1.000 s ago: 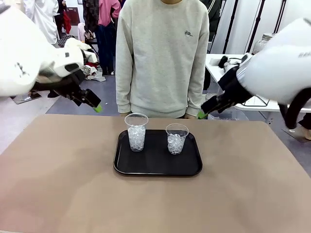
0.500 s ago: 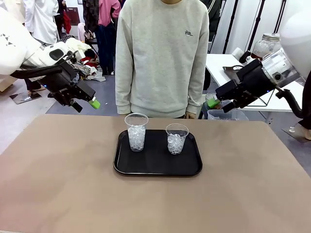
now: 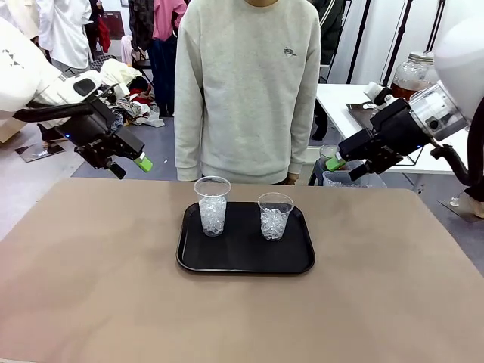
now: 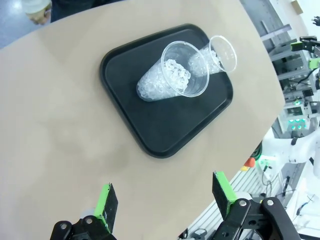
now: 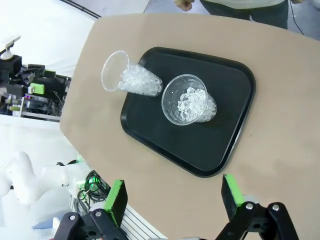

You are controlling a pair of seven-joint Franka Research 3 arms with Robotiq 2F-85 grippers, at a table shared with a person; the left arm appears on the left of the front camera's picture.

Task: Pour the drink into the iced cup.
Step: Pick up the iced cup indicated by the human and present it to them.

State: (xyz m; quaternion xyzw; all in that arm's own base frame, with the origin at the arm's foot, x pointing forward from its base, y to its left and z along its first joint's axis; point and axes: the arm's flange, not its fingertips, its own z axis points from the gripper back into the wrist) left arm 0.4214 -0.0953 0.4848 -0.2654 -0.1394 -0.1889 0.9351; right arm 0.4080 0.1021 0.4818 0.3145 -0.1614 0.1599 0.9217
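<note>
The left fingers [image 3: 144, 162] hang apart and empty, high over the far left side of the desk [image 3: 91, 287]. The right fingers [image 3: 333, 163] hang apart and empty at the same height over its far right side. Between the two pairs, lower down and a little nearer the robot, a black tray [image 3: 246, 263] lies flat on the desk with two clear cups of ice standing upright in it. The cup nearer the left fingers [image 3: 212, 206] and the cup nearer the right fingers [image 3: 274, 215] stand apart, with a strip of bare tray between them, and each is clear of the tray's raised rim. Bare desk surrounds the tray on every side, widest toward the robot. On the far side only a narrow band separates the tray from the desk's edge, where a person [image 3: 246, 91] stands close. In the left wrist view the tray sits ahead of the fingertips and the desk's rounded edge runs down between the two green pads, so one pad hangs over the desk and the other just off it; the right wrist view shows the same for its pair. The drink [image 3: 404, 85], amber-brown, sits in a clear glass jar [image 3: 412, 69] with a silvery lid. The jar stands behind and above the right fingers on a white side table [image 3: 336, 102], well apart from the cups and partly hidden by that arm.
</note>
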